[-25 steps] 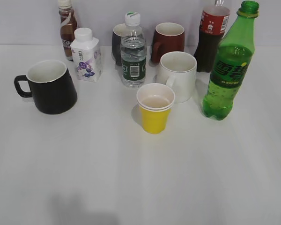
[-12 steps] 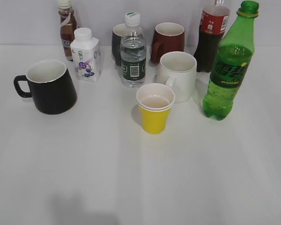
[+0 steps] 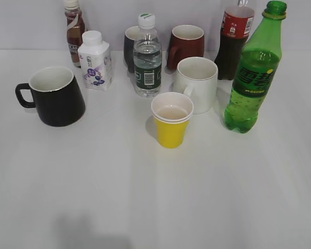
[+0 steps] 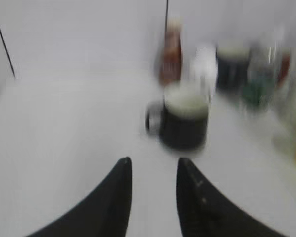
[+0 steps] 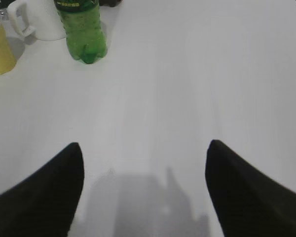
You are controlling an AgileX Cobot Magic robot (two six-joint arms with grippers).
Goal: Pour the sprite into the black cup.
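Observation:
The sprite [image 3: 252,78], a tall translucent green bottle with a dark green label, stands upright at the right of the table, with its cap on. Its lower part shows at the top left of the right wrist view [image 5: 84,29]. The black cup [image 3: 54,96], wide with a white inside and a handle to the left, stands at the left. It shows blurred in the left wrist view [image 4: 183,121]. My left gripper [image 4: 153,163] is open and empty, short of the cup. My right gripper [image 5: 144,148] is wide open and empty, well short of the sprite. Neither gripper shows in the exterior view.
A yellow paper cup [image 3: 171,120] stands in the middle front, a white mug [image 3: 197,83] behind it. A clear water bottle [image 3: 147,57], a small white carton [image 3: 95,62], a brown bottle [image 3: 74,31], a dark mug [image 3: 130,46], a dark red mug [image 3: 186,45] and a cola bottle [image 3: 233,41] stand further back.
Nothing on the table has moved in the exterior view. The left wrist view is blurred by motion.

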